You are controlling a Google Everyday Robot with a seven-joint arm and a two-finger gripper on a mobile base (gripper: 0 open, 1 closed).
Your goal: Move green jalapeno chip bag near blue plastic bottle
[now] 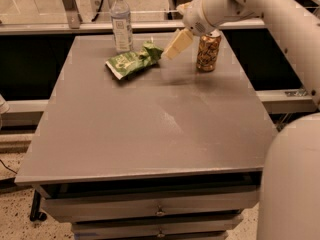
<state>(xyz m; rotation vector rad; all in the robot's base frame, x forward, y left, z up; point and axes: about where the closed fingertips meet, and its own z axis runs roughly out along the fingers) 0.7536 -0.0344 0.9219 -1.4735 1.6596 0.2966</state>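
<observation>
Cream claw (167,53) sits at three o'clock of the crinkled light-green foil chip bag (131,62), gripping nothing. Small blue plastic bottle (120,21) stands just beside the bag at eleven o'clock on the grey counter (150,129).

You find nothing legible on the green jalapeno chip bag (131,62), blue plastic bottle (120,23) or can (208,52); the gripper (171,51) hangs between bag and can.

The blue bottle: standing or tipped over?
Standing: the blue plastic bottle is upright, white cap on top, beside the green jalapeno chip bag. The tool is near the bag's right end.
</observation>
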